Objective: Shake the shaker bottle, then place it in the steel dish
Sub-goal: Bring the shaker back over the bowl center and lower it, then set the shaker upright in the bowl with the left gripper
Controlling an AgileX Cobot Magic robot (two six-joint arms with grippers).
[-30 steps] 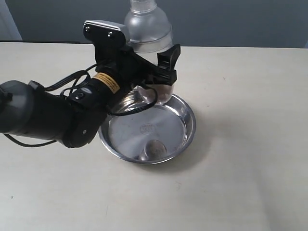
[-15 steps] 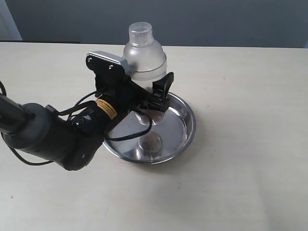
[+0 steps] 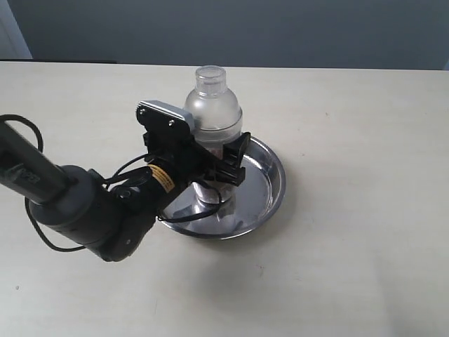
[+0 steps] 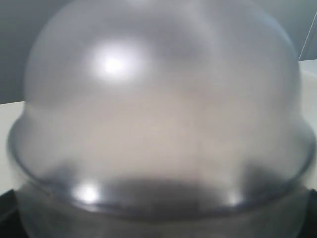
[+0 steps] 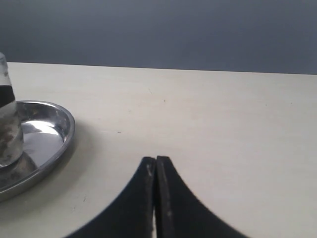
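Desk (image 3: 365, 232): matte beige, flat. Steel dish (image 3: 270, 184): mid-desk, round, shiny, low sloped rim. Shaker bottle (image 3: 212, 112): has dropped from above dish into it, upright, toward left-arm-side rim. Shake looks done, release remains. Frosted dome, clear cap. Left jaws clamp bottle body; right jaws pressed together, empty.

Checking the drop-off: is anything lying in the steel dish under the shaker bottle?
Nothing visible: the round shiny steel dish holds only the clear plastic shaker bottle, gripped by the left gripper.
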